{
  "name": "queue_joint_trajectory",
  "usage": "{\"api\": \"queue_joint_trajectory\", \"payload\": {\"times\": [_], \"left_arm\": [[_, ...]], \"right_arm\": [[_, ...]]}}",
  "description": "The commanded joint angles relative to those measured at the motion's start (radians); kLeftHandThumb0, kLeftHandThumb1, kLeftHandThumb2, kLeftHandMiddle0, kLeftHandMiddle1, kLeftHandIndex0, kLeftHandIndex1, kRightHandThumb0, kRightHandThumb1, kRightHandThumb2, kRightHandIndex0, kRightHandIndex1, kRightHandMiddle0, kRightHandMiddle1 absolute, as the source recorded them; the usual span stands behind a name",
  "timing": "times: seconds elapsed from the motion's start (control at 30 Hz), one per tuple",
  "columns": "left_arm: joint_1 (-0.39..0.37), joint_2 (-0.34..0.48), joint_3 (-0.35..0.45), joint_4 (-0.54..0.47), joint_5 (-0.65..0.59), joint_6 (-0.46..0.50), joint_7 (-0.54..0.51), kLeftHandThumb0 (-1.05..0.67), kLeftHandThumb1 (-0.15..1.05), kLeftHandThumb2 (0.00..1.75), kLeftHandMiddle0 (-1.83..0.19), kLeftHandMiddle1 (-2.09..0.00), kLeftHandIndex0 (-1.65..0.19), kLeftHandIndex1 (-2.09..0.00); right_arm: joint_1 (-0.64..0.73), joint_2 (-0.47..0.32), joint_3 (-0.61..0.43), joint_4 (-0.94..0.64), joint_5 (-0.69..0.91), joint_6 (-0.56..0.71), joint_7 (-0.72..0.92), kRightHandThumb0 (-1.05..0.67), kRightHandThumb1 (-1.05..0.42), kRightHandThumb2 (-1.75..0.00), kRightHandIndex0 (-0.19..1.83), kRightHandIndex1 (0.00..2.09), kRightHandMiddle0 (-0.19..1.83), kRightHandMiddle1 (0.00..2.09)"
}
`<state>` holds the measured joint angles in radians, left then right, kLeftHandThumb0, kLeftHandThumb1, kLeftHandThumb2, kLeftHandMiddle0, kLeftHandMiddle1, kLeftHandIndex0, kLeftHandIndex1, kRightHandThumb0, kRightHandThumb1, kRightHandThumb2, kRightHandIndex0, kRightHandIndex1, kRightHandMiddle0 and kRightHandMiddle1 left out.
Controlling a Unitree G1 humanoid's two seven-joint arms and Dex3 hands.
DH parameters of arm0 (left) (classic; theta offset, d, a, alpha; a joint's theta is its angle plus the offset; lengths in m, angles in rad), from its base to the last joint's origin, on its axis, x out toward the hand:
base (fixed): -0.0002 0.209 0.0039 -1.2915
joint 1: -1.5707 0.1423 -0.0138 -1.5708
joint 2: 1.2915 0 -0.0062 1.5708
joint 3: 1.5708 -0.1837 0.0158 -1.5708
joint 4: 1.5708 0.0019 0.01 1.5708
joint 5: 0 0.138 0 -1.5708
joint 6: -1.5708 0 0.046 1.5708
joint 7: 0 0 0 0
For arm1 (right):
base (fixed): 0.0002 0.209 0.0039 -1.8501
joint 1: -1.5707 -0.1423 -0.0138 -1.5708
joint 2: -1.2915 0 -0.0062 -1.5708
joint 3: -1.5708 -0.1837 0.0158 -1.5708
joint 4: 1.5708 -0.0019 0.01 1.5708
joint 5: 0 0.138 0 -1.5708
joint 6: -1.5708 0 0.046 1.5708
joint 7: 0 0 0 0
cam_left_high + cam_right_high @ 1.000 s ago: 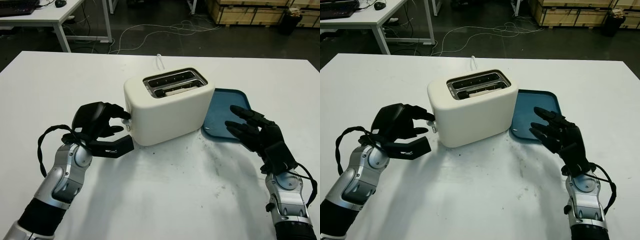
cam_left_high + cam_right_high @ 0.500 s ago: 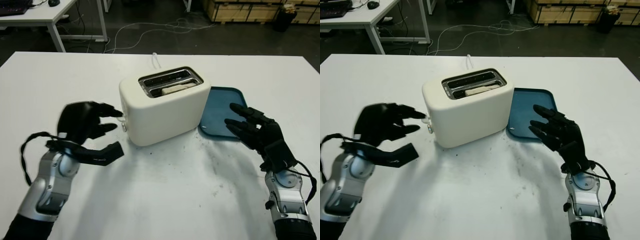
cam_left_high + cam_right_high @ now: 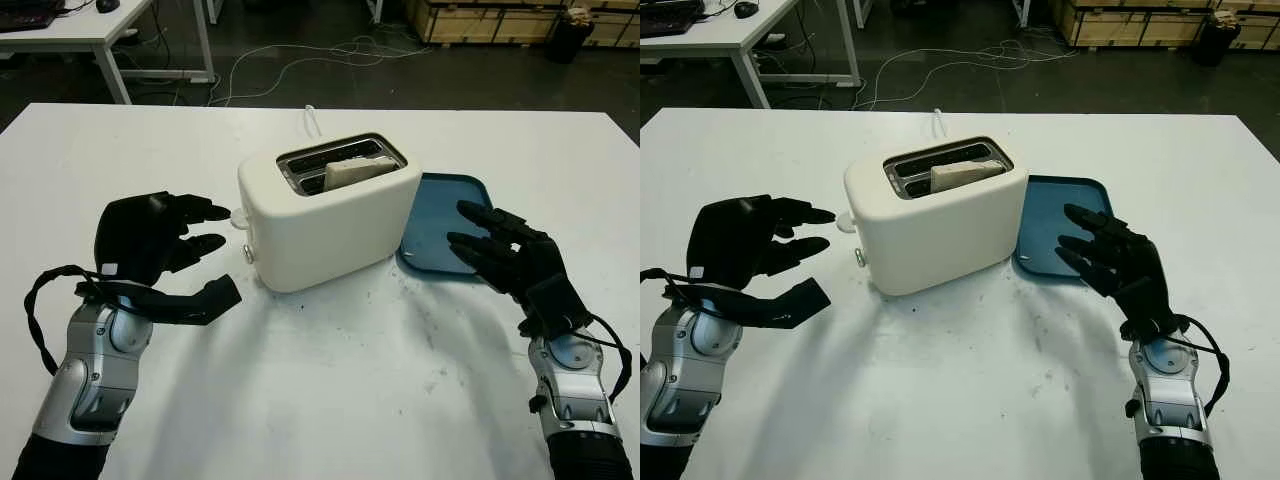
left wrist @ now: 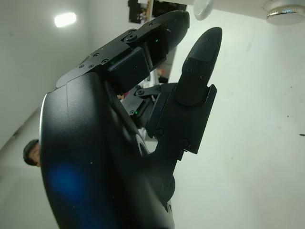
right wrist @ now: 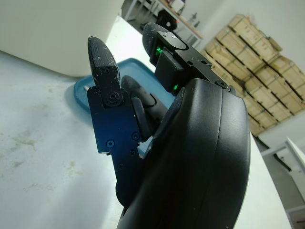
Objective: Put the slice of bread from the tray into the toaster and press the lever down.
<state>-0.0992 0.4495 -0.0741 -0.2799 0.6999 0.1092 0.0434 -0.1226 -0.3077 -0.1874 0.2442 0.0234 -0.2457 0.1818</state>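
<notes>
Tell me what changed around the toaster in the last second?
The left hand drew back from the toaster's lever, which rose again, and the bread slice popped up higher in its slot. The right hand stayed open over the near edge of the blue tray; toaster and tray kept their places.

bread slice (image 3: 353, 172) half sunk in toaster (image 3: 330, 215)

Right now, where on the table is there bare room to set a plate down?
The wide bare patch of table in front of the toaster, between the left hand and the right hand, both open. The far corners are bare too. It is crowded right of the toaster, where the blue tray sits against it.
</notes>
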Motion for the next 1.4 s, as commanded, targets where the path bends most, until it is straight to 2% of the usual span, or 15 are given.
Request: {"api": "queue_joint_trajectory", "payload": {"times": [0.0,0.23,0.4,0.57,0.77,1.1,1.3,1.37], "left_arm": [[-0.016,0.033,0.010,-0.012,0.020,-0.002,-0.034,-0.53,0.76,0.00,-0.81,-1.14,-1.16,0.00],[-0.056,0.097,0.012,-0.026,0.006,-0.037,-0.122,-0.51,0.69,0.00,-0.79,-1.31,-1.12,0.00],[-0.103,0.147,0.005,-0.012,0.003,-0.067,-0.202,-0.38,0.66,0.00,-0.77,-1.36,-1.11,-0.01],[-0.170,0.199,-0.002,0.032,0.014,-0.133,-0.233,-0.32,0.65,0.00,-0.79,-1.38,-1.15,-0.02],[-0.235,0.200,-0.016,0.078,0.008,-0.174,-0.247,-0.28,0.62,0.00,-0.79,-1.49,-1.20,-0.04],[-0.273,0.197,-0.042,0.140,0.009,-0.227,-0.247,-0.23,0.62,0.00,-0.95,-1.23,-1.25,-0.03],[-0.279,0.199,-0.054,0.155,0.011,-0.230,-0.263,-0.21,0.65,0.01,-0.93,-1.30,-1.28,-0.04],[-0.278,0.199,-0.057,0.159,0.014,-0.230,-0.263,-0.21,0.65,0.00,-0.89,-1.48,-1.32,-0.04]], "right_arm": [[-0.006,-0.009,0.001,0.004,-0.001,-0.020,0.001,-0.40,-0.86,0.00,0.91,0.00,0.70,0.00],[0.003,-0.005,0.001,-0.014,0.008,-0.007,0.005,-0.37,-0.87,0.00,0.91,0.00,0.71,0.00],[0.006,-0.005,0.005,-0.013,0.002,-0.011,0.005,-0.35,-0.87,0.00,0.91,0.00,0.71,0.00],[0.012,0.000,0.007,-0.017,0.006,-0.009,0.006,-0.35,-0.87,0.00,0.92,0.00,0.71,0.00],[0.018,0.003,0.009,-0.018,0.006,-0.011,0.006,-0.39,-0.87,0.00,0.92,0.00,0.71,0.00],[0.027,0.002,0.006,-0.022,0.007,-0.016,0.005,-0.40,-0.87,0.00,0.92,0.00,0.71,0.00],[0.025,0.002,0.005,-0.019,0.013,-0.015,0.010,-0.40,-0.87,0.00,0.92,0.00,0.72,0.00],[0.024,0.002,0.004,-0.017,0.011,-0.020,0.008,-0.39,-0.87,0.00,0.93,0.00,0.72,0.00]]}}
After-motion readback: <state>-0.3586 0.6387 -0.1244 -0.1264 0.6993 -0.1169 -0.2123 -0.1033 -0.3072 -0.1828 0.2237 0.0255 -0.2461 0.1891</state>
